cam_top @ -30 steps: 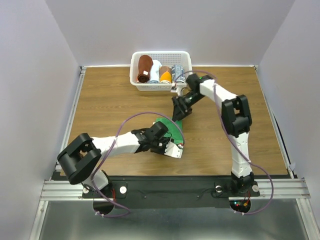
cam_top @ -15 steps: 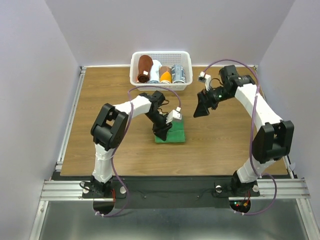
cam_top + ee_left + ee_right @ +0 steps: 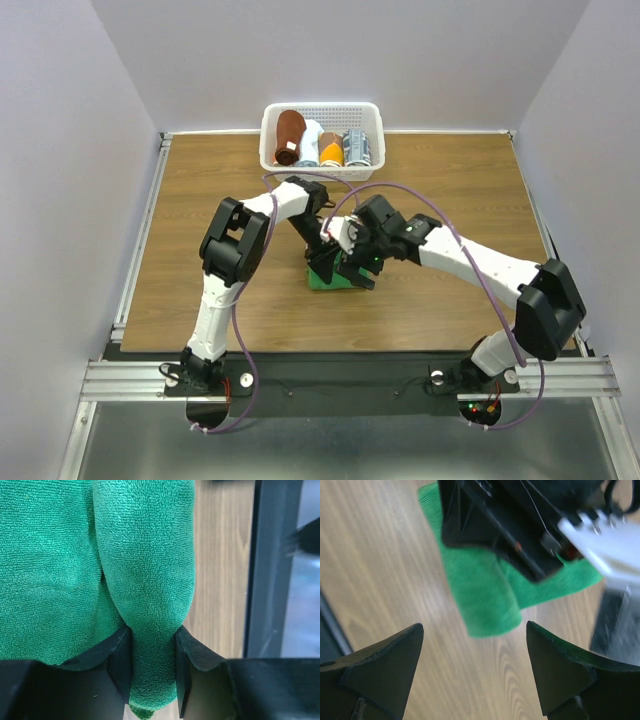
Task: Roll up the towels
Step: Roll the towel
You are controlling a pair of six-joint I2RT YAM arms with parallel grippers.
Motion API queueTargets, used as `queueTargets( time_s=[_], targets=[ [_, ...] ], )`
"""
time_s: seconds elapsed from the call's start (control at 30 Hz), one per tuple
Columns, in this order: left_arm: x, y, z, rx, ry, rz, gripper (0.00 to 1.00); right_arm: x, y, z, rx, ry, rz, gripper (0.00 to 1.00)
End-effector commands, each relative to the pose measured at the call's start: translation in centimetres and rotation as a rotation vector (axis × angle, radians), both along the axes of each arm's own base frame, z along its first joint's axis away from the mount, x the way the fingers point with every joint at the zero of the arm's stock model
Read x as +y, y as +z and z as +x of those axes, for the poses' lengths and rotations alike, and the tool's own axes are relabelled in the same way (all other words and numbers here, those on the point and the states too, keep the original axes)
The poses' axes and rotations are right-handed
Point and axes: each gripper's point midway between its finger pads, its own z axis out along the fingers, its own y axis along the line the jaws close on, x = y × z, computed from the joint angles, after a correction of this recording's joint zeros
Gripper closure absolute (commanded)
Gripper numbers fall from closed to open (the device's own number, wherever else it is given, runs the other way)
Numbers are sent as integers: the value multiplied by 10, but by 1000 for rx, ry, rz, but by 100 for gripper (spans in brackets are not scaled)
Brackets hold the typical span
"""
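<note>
- Only one green towel [image 3: 340, 276] lies loose on the table [image 3: 200, 200]. It sits on the near side of the white basket [image 3: 322, 110], well apart from it.
- One part of this towel is wound into a thick roll. In the left wrist view the roll runs up from between the fingers, and the flat remainder lies to its left.
- Of the two grippers, the left gripper [image 3: 152, 667] is clenched on that roll, with its two fingers [image 3: 120, 662] pressed in on either side.
- The right gripper [image 3: 474, 635] is released. Its two fingers are spread wide over the wood and the end of the roll, and nothing is held between them.
- Both grippers meet at the towel on the near side of the basket. The left comes in from the towel's left side and the right from its right.
- The basket stands at the far edge of the table and holds four rolled towels in one row: brown roll [image 3: 290, 135], white roll [image 3: 312, 140], orange roll [image 3: 331, 148] and grey patterned roll [image 3: 356, 147].
</note>
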Motion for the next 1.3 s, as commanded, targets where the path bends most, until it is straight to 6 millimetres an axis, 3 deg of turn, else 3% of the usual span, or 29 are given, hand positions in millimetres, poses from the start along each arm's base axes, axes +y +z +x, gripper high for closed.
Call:
queueTargets(
  time_s=[0.0,0.37,0.47,0.57,0.6,0.67,0.77,0.9,1.03,1.17,1.23,1.27],
  targets=[
    [45,-56,-22,49,-101,253,80,28,4,29,-253,9,-10,12],
    [46,-60,-14,41,-96,254,77,44,-46,14,-298,150,-37,12],
    [47,-60,-12,39,-86,247,76,45,-61,5,-251,171,-35,20],
    [47,-56,-8,29,-65,230,69,42,-79,-8,-180,190,-36,49],
    [46,-51,-5,13,-58,216,66,42,-80,-12,-169,197,-28,66],
    [47,-45,-6,3,-47,198,57,40,-83,-21,-136,208,-14,74],
    [47,-27,-5,-31,-20,143,41,38,-82,-30,-84,222,10,99],
    [59,3,4,-102,36,92,32,33,-83,-47,14,249,11,99],
    [84,25,31,-164,136,59,19,23,-84,-66,124,256,-11,99],
    [115,52,67,-281,274,12,15,25,-81,-79,264,232,12,99],
    [129,68,78,-336,361,0,14,29,-78,-80,325,196,19,99],
    [135,73,93,-401,401,-16,13,31,-74,-78,362,181,43,99]
  ],
)
